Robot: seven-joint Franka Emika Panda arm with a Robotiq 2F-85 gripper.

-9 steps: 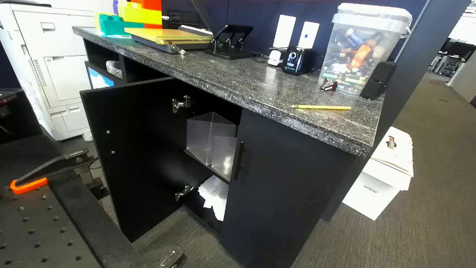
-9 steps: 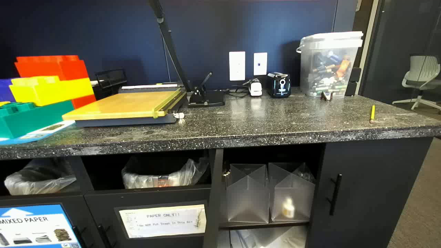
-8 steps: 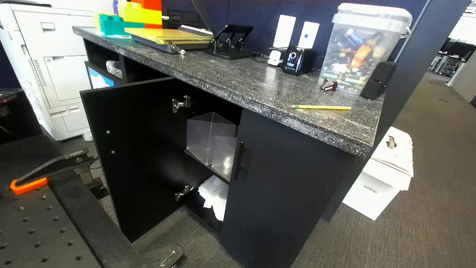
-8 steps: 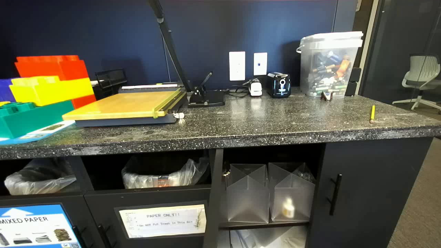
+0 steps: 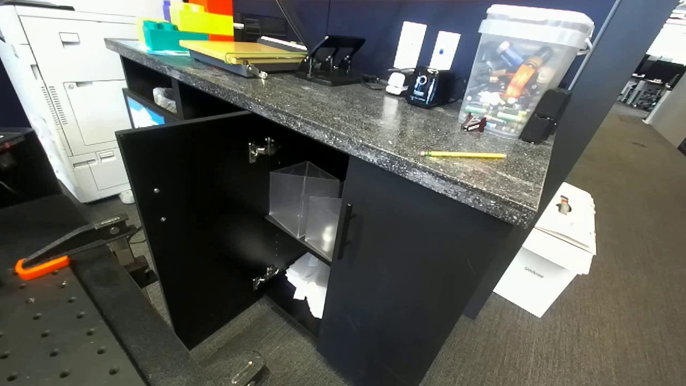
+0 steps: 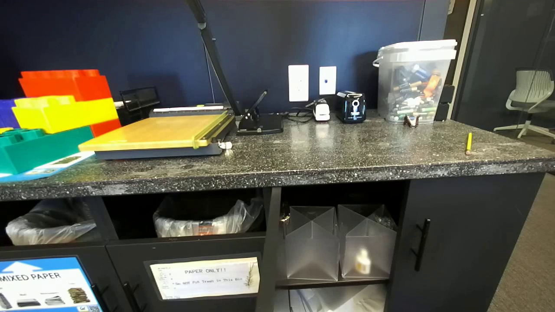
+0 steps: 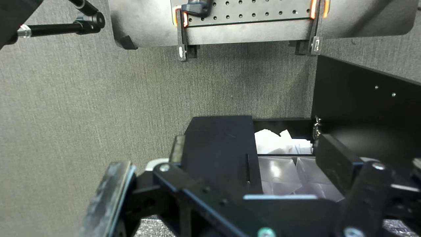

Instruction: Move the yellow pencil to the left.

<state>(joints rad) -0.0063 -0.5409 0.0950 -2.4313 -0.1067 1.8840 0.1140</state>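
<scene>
The yellow pencil (image 5: 463, 155) lies flat on the dark speckled countertop (image 5: 343, 115), near its right end in an exterior view. It also shows as a short, thin yellow line (image 6: 468, 143) close to the counter's right end. Its pink eraser end points toward the counter's front edge there. My gripper (image 7: 256, 156) shows only in the wrist view. Its fingers are wide apart, with nothing between them. Behind it I see the cabinet and floor. The pencil is out of view in the wrist view, and the gripper is out of both exterior views.
A transparent bucket of batteries (image 6: 416, 82) and a staple remover (image 6: 411, 121) stand behind the pencil. A black electric sharpener (image 6: 351, 106), a white device (image 6: 321, 110), a hole punch (image 6: 260, 123), a yellow-topped paper cutter (image 6: 156, 132) and big bricks (image 6: 65, 112) stand farther left. A cabinet door (image 5: 187, 225) hangs open.
</scene>
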